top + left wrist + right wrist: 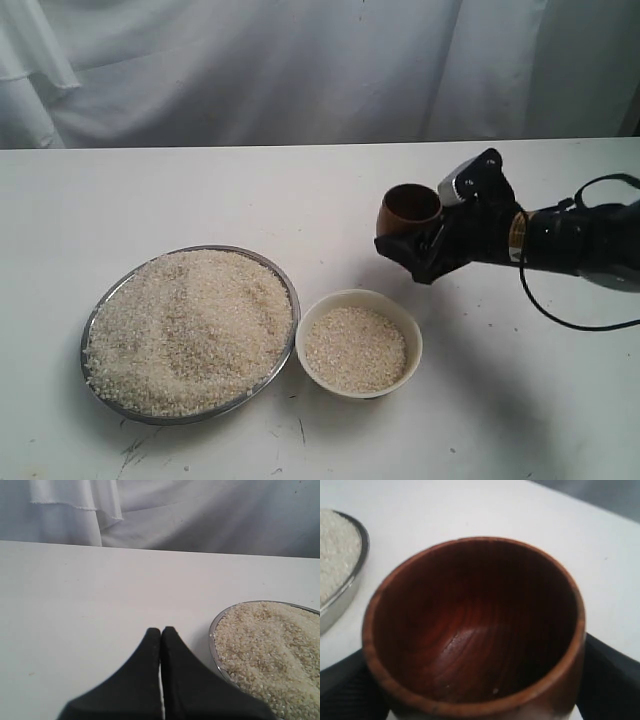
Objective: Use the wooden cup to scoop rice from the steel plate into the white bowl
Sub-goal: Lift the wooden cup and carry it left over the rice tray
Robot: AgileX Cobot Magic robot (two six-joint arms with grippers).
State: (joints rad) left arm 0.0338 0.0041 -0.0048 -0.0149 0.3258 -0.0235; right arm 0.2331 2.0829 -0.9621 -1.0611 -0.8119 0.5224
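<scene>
The right gripper (413,240) has its jaws spread wide, one black finger (610,680) on each side of the wooden cup (410,207). They pinch the cup between them. The left gripper (161,633) has its jaws pressed together with nothing in them, well above the table (200,200) near the steel plate (347,587).

A finger hides the bottom of the cup, but I can tell that the cup hangs above the table. Both wrist views cut the plate off.

The cup is upright, with its mouth up and its long way going up and down. It is empty inside. It is over the right half of the table, midway between the far and near edges. The white bowl (356,298) is closer to the near edge, right beside the plate. Rice (185,330) fills the plate, and some is in the bowl.
</scene>
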